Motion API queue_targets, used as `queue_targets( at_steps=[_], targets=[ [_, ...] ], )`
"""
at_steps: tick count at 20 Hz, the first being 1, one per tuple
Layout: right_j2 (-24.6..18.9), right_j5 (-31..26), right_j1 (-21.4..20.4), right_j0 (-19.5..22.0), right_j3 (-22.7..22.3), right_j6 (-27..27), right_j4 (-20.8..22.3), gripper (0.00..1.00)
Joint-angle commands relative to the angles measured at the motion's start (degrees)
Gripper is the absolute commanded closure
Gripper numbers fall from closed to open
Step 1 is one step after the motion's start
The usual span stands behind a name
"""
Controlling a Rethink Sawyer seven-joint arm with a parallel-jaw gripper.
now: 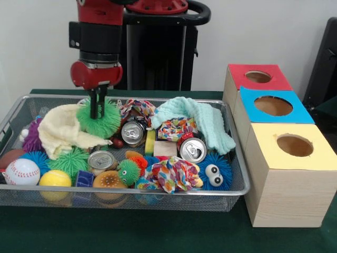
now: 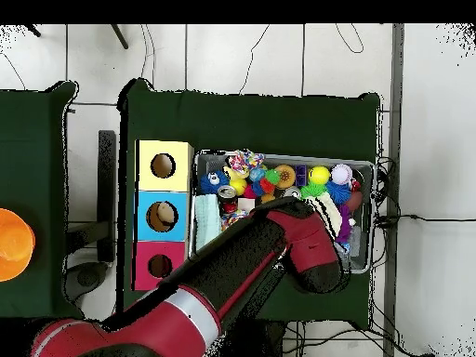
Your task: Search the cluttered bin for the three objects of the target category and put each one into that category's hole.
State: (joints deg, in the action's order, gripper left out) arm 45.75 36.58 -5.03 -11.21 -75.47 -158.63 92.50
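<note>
The bin (image 1: 158, 194) is a silver wire-mesh basket full of toys, cloths and cans; it also shows in the overhead view (image 2: 279, 156). The hole (image 1: 258, 77) is in the red top of the farthest wooden box, and it also shows in the overhead view (image 2: 160, 267). My gripper (image 1: 97, 109) points straight down at the bin's back left. Its fingers stand close together, pressed into a large green spiky ball (image 1: 111, 121) that rests over a pale yellow cloth (image 1: 60, 132). In the overhead view my arm (image 2: 279, 246) hides the gripper.
Blue-topped (image 1: 274, 105) and yellow-topped (image 1: 295, 145) boxes stand in a row with the red one, to the right of the bin. The bin also holds three cans (image 1: 192, 149), a baseball (image 1: 21, 171), a yellow ball (image 1: 55, 178), a mint cloth (image 1: 200, 118) and a blue googly-eyed ball (image 1: 213, 173).
</note>
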Motion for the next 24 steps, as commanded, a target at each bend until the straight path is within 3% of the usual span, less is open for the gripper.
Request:
queue_targets(
  at_steps=[1,14,15,24],
  targets=[
    [0.0,0.5,2.9,0.1,6.6,-15.3,3.2,1.00],
    [-2.2,0.4,0.5,1.2,5.5,-12.0,0.6,1.00],
    [-2.4,0.5,0.5,1.3,5.6,-12.0,0.6,0.00],
    [-4.1,1.0,-0.9,2.2,4.8,-11.9,-0.9,0.00]
  ],
)
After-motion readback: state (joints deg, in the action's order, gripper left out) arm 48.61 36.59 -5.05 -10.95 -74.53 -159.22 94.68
